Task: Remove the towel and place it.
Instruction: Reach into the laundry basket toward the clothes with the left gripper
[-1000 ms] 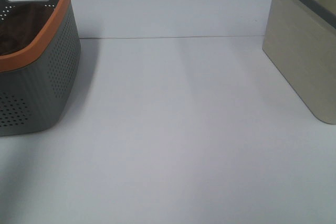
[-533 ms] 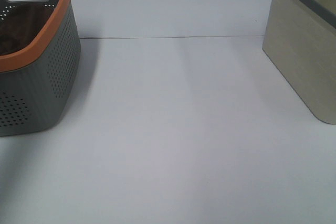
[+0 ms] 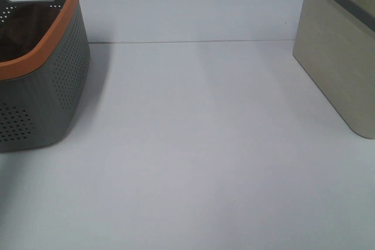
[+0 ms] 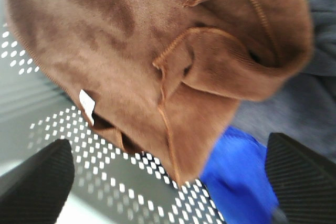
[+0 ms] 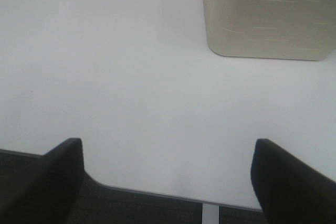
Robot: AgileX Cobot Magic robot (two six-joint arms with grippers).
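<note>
The towel [image 4: 157,61], reddish-brown terry cloth with hemmed edges and a small white tag [image 4: 86,104], lies crumpled in the grey perforated basket [image 4: 105,150]. In the exterior high view it shows only as a dark mass [image 3: 23,27] inside the orange-rimmed basket [image 3: 64,68] at the far left. My left gripper [image 4: 168,142] hovers just over the towel, open, its fingers [image 4: 39,182] wide apart and holding nothing. My right gripper [image 5: 165,148] is open above bare table. Neither gripper shows in the exterior high view.
A blue cloth [image 4: 236,171] and a grey cloth [image 4: 294,103] lie beside the towel in the basket. A beige bin with a grey rim [image 3: 340,57] stands at the right, also in the right wrist view [image 5: 262,19]. The table's edge [image 5: 157,195] runs beneath the right gripper.
The faint shadow at the table's lower left has faded a little. Basket and bin have not moved.
</note>
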